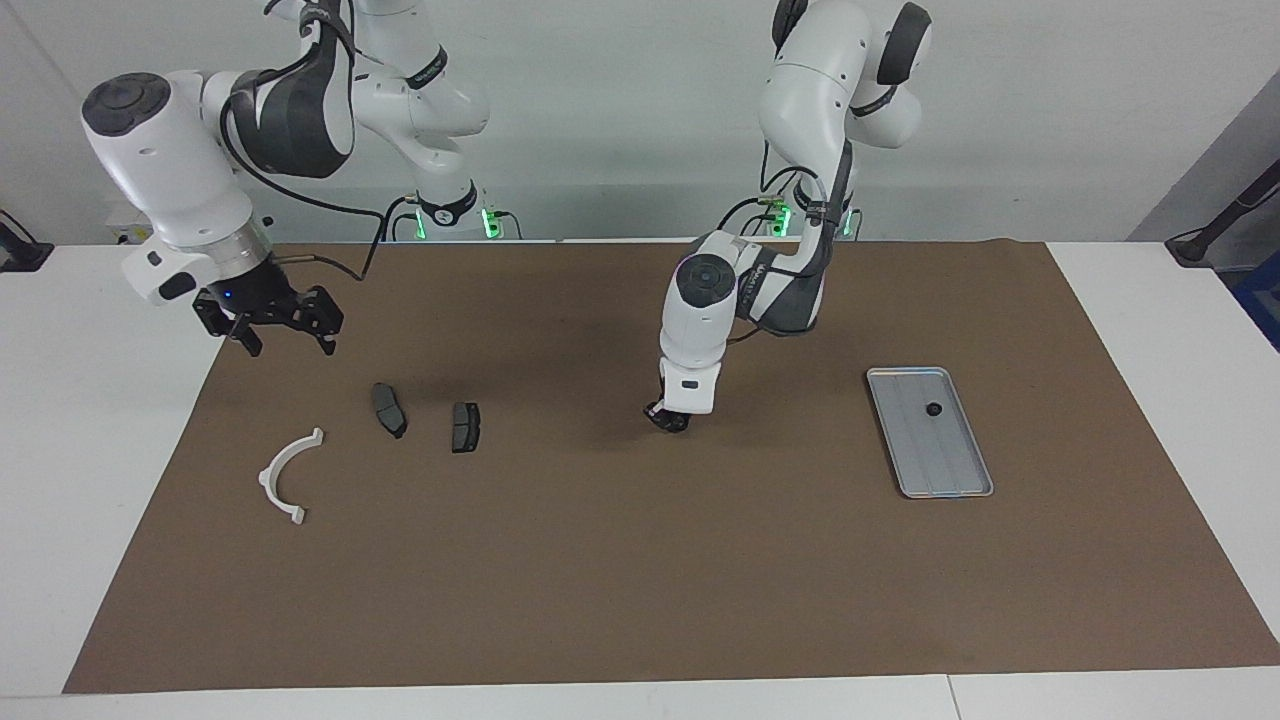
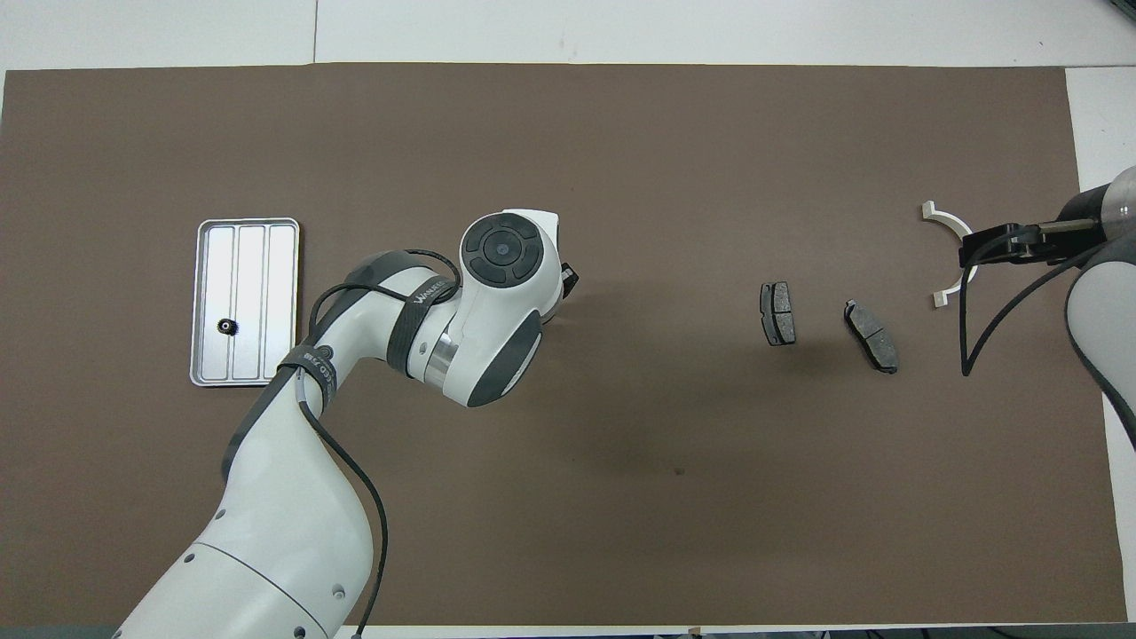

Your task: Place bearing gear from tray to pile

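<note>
The silver tray (image 1: pixel 950 470) (image 2: pixel 266 257) lies toward the left arm's end of the table, with one small black bearing gear (image 1: pixel 933 409) (image 2: pixel 227 327) in it. My left gripper (image 1: pixel 668 418) (image 2: pixel 568 282) hangs low over the middle of the mat, between tray and pile. It is shut on a small dark part, another bearing gear, which hardly shows. The pile is two dark plates (image 1: pixel 389 410) (image 1: pixel 465 427) and a white bracket (image 1: pixel 280 478) (image 2: pixel 942 216). My right gripper (image 1: pixel 268 325) (image 2: pixel 972 248) is open, in the air by the bracket.
A brown mat (image 1: pixel 640 560) covers most of the white table. Bare mat lies between the left gripper and the nearer plate (image 2: pixel 777 313). The right arm's cable (image 2: pixel 967 355) hangs over the mat.
</note>
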